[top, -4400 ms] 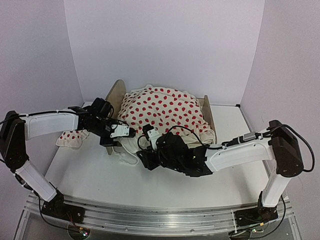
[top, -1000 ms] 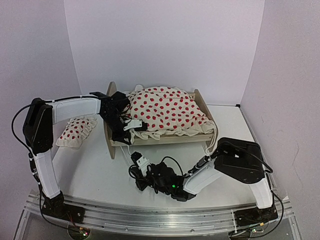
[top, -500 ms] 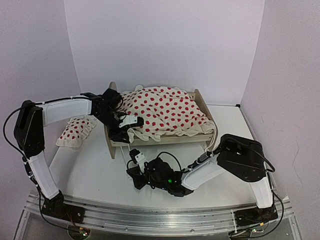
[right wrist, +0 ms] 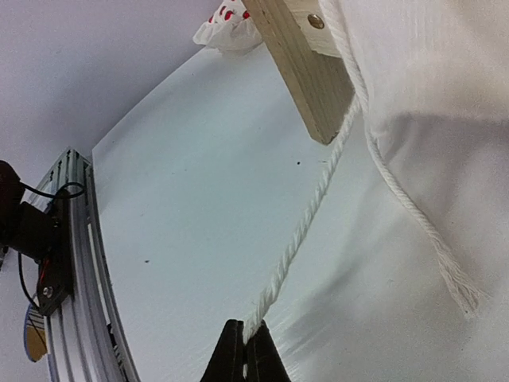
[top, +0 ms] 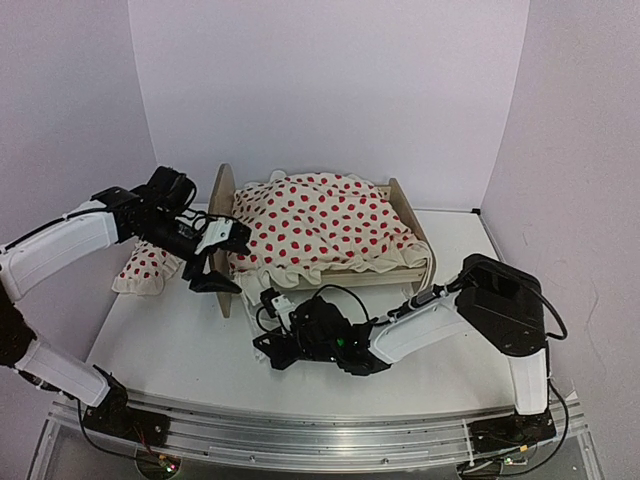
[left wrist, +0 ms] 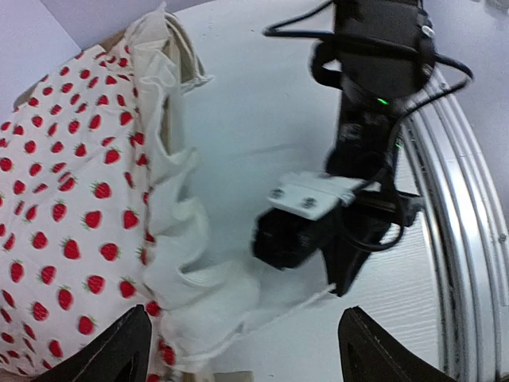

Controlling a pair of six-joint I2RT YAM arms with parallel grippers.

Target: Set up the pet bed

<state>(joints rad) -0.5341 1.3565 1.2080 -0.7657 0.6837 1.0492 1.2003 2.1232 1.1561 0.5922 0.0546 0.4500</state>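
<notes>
While the left gripper (top: pixel 206 272) hangs with its jaws spread wide and nothing between them, the pet bed (top: pixel 222 195) stands just to its right on the white table (top: pixel 170 350), the headboard's near corner close beside the fingers. A red-dotted blanket (top: pixel 330 220) is heaped over the bed, and its white ruffle spills past the edge just ahead of the open jaws. A small dotted pillow (top: pixel 150 265) lies on the table just to the left of that gripper. The right gripper (top: pixel 268 345) sits low on the tabletop in front of the bed, pinched tight on a white cord (right wrist: pixel 310 215) that runs up from its tips to a wooden bed leg. Plain lilac walls (top: pixel 330 90) close in the table on three sides.
</notes>
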